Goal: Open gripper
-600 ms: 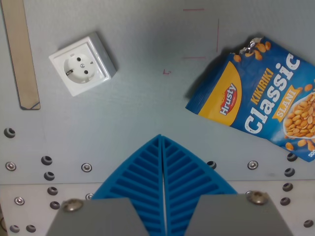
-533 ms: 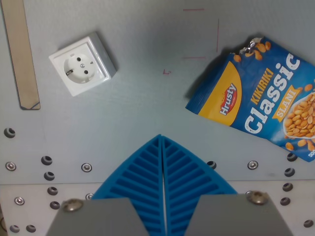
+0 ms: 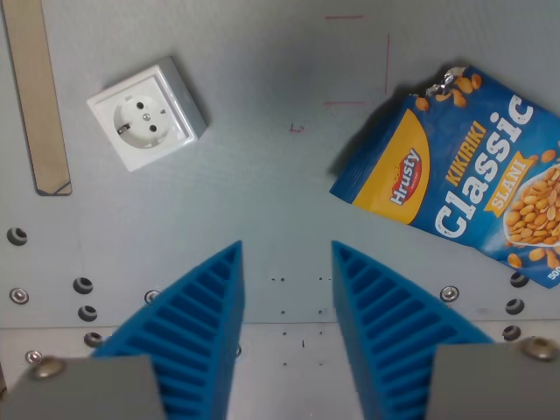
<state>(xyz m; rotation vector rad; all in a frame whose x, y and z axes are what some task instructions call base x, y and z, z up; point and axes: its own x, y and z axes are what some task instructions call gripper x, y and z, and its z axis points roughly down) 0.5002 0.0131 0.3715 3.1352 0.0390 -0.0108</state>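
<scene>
My gripper (image 3: 286,249) hangs above the grey table with its two blue ribbed fingers (image 3: 197,315) spread well apart and nothing between them. Bare table surface shows in the gap. A blue peanut bag (image 3: 459,179) marked "Classic" lies at the wrist view's right, above and beyond the right finger. A white wall socket (image 3: 147,114) lies at the upper left. The gripper touches neither.
A tan wooden strip (image 3: 35,92) runs along the left edge. Rows of screw holes and bolts (image 3: 83,285) cross the table (image 3: 262,175) near the fingers. Thin red marks (image 3: 385,61) are drawn on the table at the top.
The two blue fingers, pressed together before, have moved apart to left and right. The bag, the socket and the view have not shifted.
</scene>
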